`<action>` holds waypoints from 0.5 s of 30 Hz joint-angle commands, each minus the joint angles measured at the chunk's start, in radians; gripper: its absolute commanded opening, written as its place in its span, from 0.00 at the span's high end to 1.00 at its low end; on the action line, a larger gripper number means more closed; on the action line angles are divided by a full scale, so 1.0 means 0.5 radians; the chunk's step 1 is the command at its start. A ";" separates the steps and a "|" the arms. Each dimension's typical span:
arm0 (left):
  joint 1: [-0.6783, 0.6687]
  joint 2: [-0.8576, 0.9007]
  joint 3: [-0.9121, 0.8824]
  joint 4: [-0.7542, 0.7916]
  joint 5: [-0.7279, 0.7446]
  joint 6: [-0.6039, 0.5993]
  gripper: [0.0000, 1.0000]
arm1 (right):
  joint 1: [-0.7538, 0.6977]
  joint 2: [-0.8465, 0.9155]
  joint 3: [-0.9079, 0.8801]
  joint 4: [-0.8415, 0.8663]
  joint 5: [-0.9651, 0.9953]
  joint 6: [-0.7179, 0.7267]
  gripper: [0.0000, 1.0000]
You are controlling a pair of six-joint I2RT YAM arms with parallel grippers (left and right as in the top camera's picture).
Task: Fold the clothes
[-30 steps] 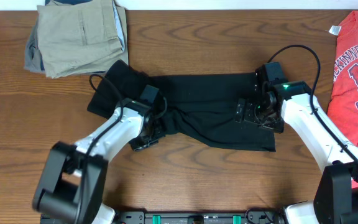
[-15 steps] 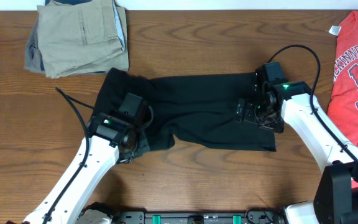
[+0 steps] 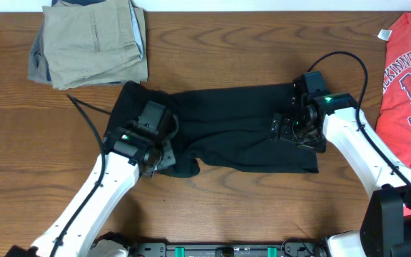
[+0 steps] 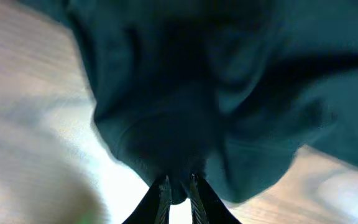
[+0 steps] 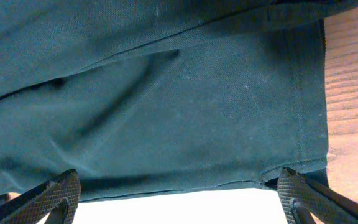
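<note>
**Left arm shifted, shirt bunched**

Since a second ago my left hand [image 4: 178, 183] has swung leftward, crumpling the black T-shirt's [image 3: 234, 118] left end. Its fingers stand narrow, pinching a fold of that cloth. My right hand [image 3: 285, 130] hangs spread wide over the shirt's right end, which lies flat on the desk [image 3: 227, 207].

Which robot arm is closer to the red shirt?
Right. The right gripper hovers over the end of the black T-shirt nearest the red shirt, table showing between. The left gripper pinches its far end, much farther away.
</note>
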 commanded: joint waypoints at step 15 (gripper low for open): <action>0.005 0.382 0.025 0.265 -0.037 0.169 0.57 | 0.018 0.009 -0.002 -0.018 0.020 -0.024 0.01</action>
